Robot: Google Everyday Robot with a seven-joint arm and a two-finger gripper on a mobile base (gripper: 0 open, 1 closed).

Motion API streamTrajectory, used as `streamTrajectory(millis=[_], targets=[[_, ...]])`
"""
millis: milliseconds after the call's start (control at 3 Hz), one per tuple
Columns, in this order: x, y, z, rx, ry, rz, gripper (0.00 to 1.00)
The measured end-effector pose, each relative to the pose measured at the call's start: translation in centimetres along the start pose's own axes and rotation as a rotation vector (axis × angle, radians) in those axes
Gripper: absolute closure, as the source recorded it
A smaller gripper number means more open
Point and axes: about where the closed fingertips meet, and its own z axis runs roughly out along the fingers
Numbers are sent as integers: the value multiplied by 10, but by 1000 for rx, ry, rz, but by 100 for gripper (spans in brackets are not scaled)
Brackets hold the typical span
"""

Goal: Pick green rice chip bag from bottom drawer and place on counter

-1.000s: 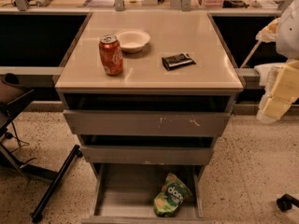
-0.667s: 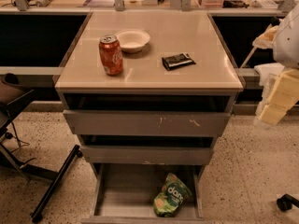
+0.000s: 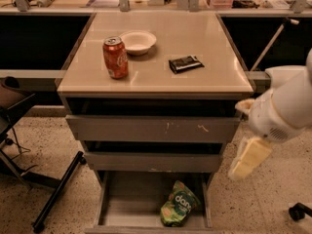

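Hovering right of counter [image 3: 214, 79] — pincer [image 3: 249, 158]

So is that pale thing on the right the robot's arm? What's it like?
Yes. The arm is a smooth, rounded white shell with a small dotted grille. Its gripper, right of the cabinet, is cream-yellow and blocky. No cables show.

We see warm, fairly dim indoor light coming from above. The counter [image 3: 195, 33] has a soft glossy sheen, brightest toward the front. The can [image 3: 115, 57] and bowl [image 3: 138, 42] throw short, soft shadows. The open drawer gaps go near black. The bottom drawer [image 3: 129, 204] is shaded, but the bag [image 3: 179, 210] is readable. The gripper [image 3: 249, 157], right of the cabinet, is evenly lit.
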Motion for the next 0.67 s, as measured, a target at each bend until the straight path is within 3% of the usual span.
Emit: streamTrajectory(millis=[333, 667], targets=[[38, 21, 89, -52, -5, 108, 0], [74, 22, 156, -43, -5, 222, 0]])
